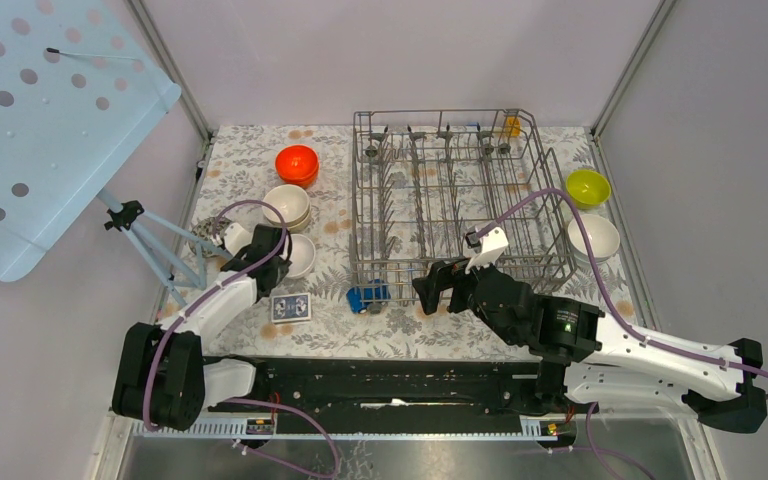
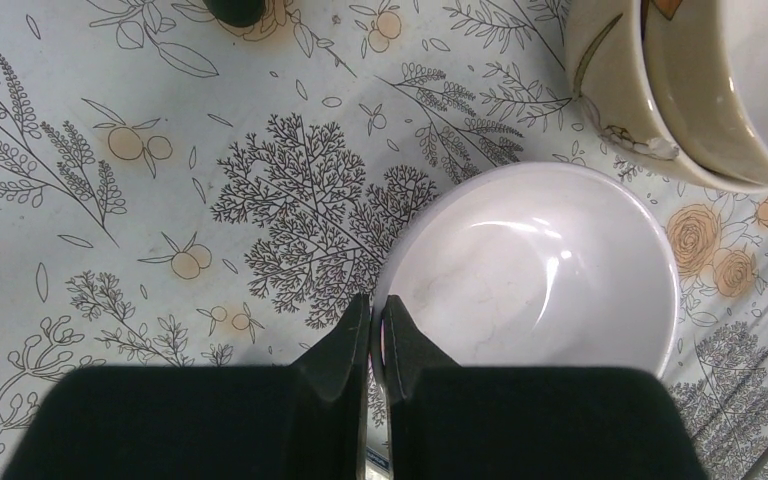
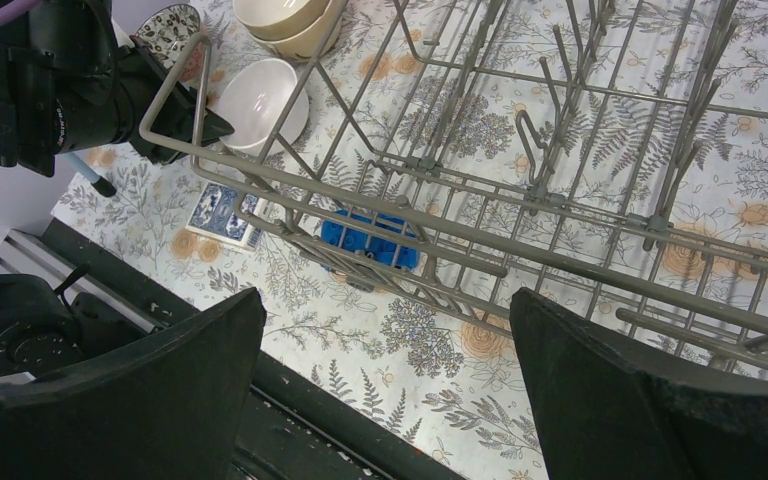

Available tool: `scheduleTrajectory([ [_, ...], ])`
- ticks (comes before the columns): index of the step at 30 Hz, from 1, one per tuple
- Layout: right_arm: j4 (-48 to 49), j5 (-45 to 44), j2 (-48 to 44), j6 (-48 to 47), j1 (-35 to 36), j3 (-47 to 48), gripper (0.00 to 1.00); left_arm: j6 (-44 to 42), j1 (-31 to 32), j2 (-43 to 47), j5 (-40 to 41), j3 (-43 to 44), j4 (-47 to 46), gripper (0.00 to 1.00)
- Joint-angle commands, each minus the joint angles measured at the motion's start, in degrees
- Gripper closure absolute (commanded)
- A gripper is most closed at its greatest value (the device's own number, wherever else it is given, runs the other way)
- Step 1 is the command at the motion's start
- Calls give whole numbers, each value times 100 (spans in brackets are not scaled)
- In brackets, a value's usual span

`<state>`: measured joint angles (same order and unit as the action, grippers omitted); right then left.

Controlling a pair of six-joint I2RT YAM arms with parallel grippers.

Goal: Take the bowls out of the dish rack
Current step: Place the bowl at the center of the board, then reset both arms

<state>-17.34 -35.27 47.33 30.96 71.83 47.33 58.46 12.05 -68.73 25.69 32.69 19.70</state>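
Note:
My left gripper (image 2: 376,305) is shut on the near rim of a white bowl (image 2: 530,265), which sits upright on the floral cloth left of the dish rack (image 1: 460,200). The same bowl (image 1: 301,255) and gripper (image 1: 280,252) show from above. Beyond it stand stacked beige bowls (image 1: 288,205) and an orange-red bowl (image 1: 297,163). Right of the rack are a yellow-green bowl (image 1: 587,186) and a white bowl (image 1: 593,238). My right gripper (image 3: 388,300) is open over the cloth, just in front of the rack's front rail (image 3: 300,190). I see no bowl inside the rack.
A blue toy car (image 1: 368,297) lies at the rack's front left corner. A blue-patterned card (image 1: 290,307) lies near the front edge and a patterned bowl (image 1: 210,235) sits left of my left gripper. A small tripod (image 1: 150,240) and a perforated blue panel (image 1: 40,120) stand at far left.

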Motion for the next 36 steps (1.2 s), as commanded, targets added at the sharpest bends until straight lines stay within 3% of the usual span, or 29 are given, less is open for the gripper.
scheduleTrajectory([
  [1,61,-77,-49,21,-29,36,0,-38,-41,115,28,143,-101,87],
  [8,-264,-263,52,-291,-31,408,0,-103,-36,525,-75,105,91,54],
  [19,-784,-438,824,-1009,-29,1682,0,-489,-36,1587,-479,314,709,15],
  [25,-860,-761,1007,-1264,-29,2198,0,-1090,-36,2401,-1124,746,881,10],
  [27,-861,-922,1005,-1310,-29,2260,0,-1280,-10,2588,-1470,825,616,3],
  [33,-702,-916,1023,-1255,-72,2119,0,-1760,396,2378,-1881,1479,378,1],
  [36,-93,-759,958,-1454,-117,1759,0,-2236,538,2169,-1887,1823,414,1],
])
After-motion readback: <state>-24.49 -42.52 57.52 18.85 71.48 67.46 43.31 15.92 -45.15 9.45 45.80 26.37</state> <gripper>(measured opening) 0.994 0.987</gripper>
